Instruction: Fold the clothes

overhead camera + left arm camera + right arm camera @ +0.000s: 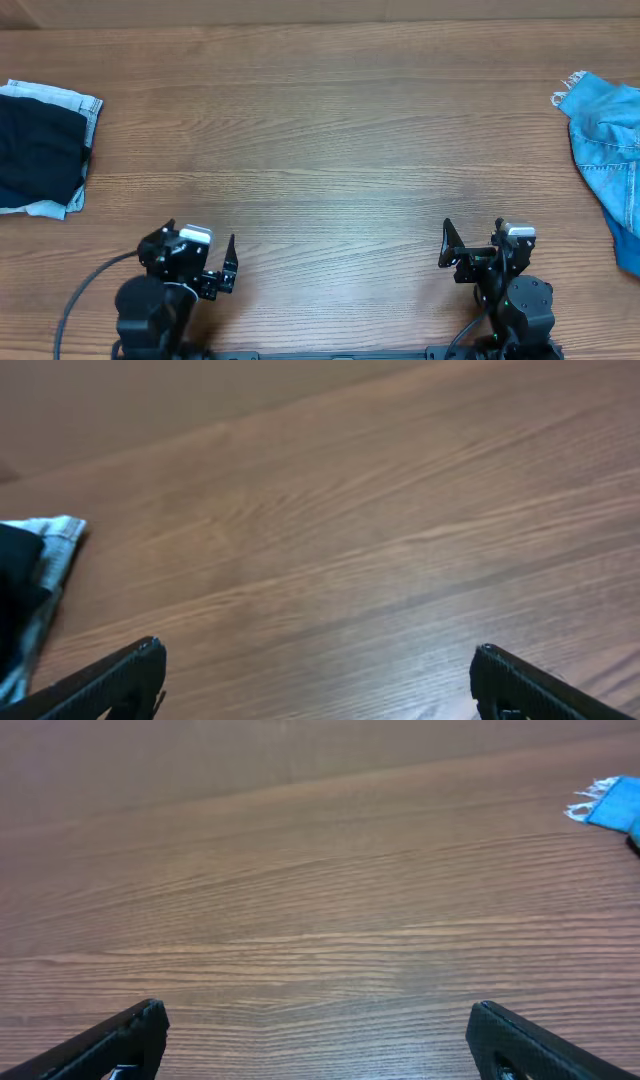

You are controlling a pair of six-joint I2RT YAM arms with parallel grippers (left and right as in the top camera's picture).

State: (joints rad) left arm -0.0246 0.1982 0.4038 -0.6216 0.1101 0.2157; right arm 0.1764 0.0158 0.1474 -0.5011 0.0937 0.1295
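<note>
**Black garment at far left, both pairs of fingers apart over bare wood**

At the left edge of the worktop [330, 130] the clothes [38, 150], a plain black garment, lie folded flat on a pale light-blue denim piece [85, 105] that shows around their far and right sides. The frame cuts them off on the left, so their long axis cannot be told.

Nearer the front, the left fingers [200, 250] stand wide apart, holding and touching nothing. The right fingers [475, 255] are spread just as wide and are equally empty.

At the right edge lies a bright blue frayed denim garment [610, 150], well apart from both arms.
</note>
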